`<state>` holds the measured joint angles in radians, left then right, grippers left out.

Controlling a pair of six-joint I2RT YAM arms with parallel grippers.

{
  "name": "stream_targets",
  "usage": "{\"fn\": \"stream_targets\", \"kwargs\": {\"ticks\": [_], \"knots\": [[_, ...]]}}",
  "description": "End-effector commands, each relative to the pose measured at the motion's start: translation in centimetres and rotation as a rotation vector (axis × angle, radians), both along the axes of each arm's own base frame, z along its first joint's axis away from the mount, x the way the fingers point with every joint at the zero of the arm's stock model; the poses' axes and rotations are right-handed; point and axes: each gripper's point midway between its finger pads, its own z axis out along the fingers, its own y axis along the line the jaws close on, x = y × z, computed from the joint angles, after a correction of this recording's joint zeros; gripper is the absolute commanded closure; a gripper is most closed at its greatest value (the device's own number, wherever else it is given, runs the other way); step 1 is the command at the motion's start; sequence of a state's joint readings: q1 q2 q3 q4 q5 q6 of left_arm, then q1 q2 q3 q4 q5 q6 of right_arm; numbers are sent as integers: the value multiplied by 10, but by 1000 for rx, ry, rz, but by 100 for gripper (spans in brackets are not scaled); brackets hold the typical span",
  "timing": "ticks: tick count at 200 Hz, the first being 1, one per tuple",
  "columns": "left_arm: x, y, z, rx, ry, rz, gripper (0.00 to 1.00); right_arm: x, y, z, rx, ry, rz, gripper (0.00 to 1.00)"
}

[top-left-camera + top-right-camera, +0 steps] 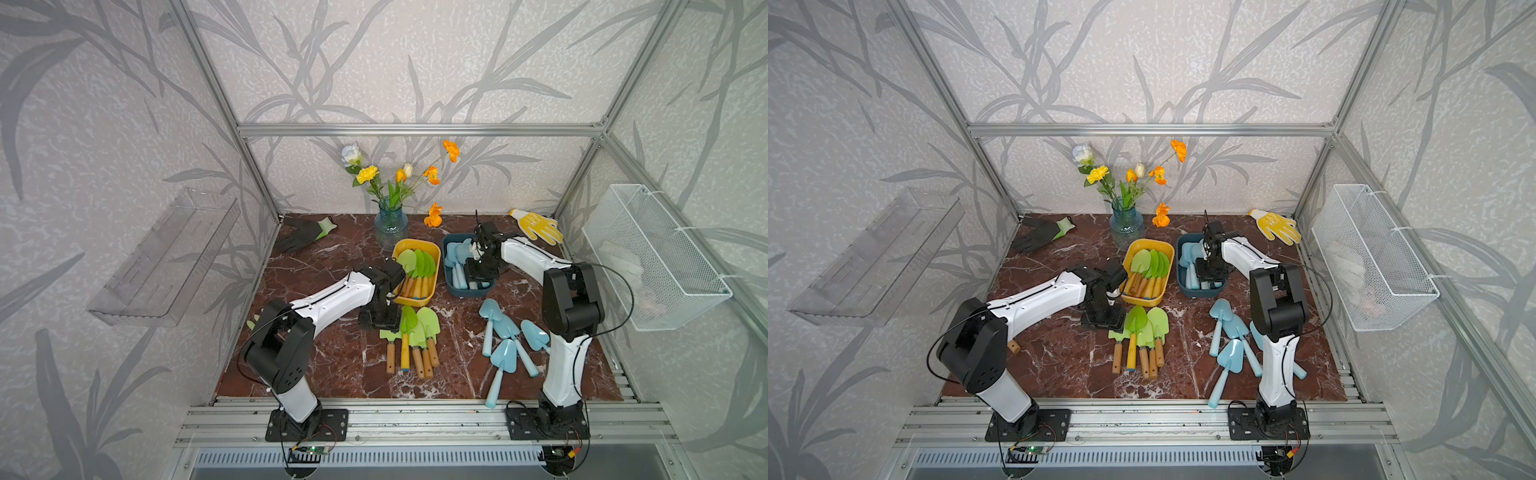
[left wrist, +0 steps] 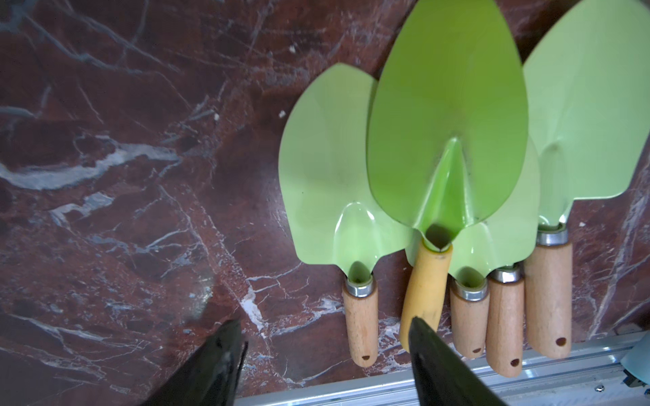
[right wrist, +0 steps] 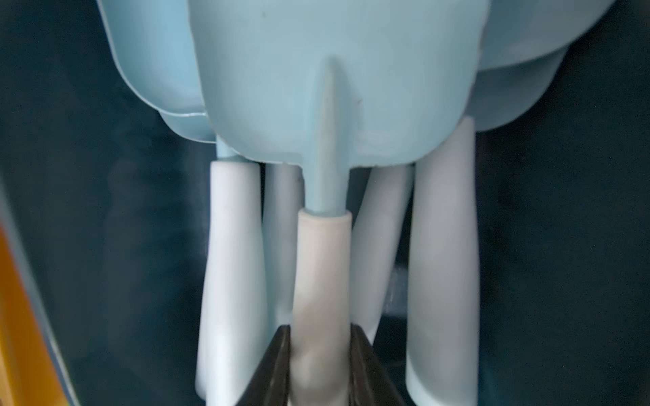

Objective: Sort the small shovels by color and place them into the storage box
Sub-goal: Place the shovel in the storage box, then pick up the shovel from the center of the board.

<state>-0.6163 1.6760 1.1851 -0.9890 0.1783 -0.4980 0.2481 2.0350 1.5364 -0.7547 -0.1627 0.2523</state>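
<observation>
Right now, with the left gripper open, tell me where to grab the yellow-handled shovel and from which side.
Grip the yellow-handled shovel by the middle of its handle, coming straight down with the left gripper, jaws across the handle. It lies on top of the wooden-handled shovels, so the narrow handle is probably the freest part; gaps beside it look tight.

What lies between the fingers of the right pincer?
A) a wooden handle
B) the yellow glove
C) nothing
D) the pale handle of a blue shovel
D: the right pincer flanks the pale handle of a blue shovel, inside the dark blue box.
</observation>
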Motion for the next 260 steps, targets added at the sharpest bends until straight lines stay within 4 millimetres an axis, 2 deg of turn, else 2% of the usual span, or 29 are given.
{"fn": "stream_targets", "kwargs": {"ticks": [1, 14, 53, 68, 98, 148, 172, 197, 209, 230, 260], "knots": [[-13, -1, 4, -10, 9, -1, 25, 1, -3, 13, 1, -30, -4, 57], [-20, -2, 2, -7, 21, -8, 25, 0, -7, 21, -10, -53, -15, 54], [-39, 3, -10, 17, 66, 8, 28, -7, -8, 38, 3, -87, -20, 54], [-46, 2, -17, 9, 87, 10, 32, -11, -8, 39, 9, -86, -19, 54], [-56, -7, -36, -27, 138, 2, 33, -19, -9, 37, 9, -74, -16, 54], [-61, -6, -55, -21, 168, -3, 37, -22, -10, 36, 10, -69, -13, 55], [-61, 8, -62, 64, 171, 4, 52, -23, -9, 36, 16, -67, -14, 55], [-57, 42, -63, 248, 153, 45, 87, -24, -9, 34, 17, -65, -15, 56], [-55, 55, -60, 315, 141, 66, 97, -24, -8, 33, 24, -62, -19, 56], [-45, 66, -45, 378, 89, 74, 100, -25, -4, 32, 47, -64, -26, 56], [-13, 59, -5, 382, -22, 4, 100, -27, -3, 38, 59, -82, -40, 56]]}}
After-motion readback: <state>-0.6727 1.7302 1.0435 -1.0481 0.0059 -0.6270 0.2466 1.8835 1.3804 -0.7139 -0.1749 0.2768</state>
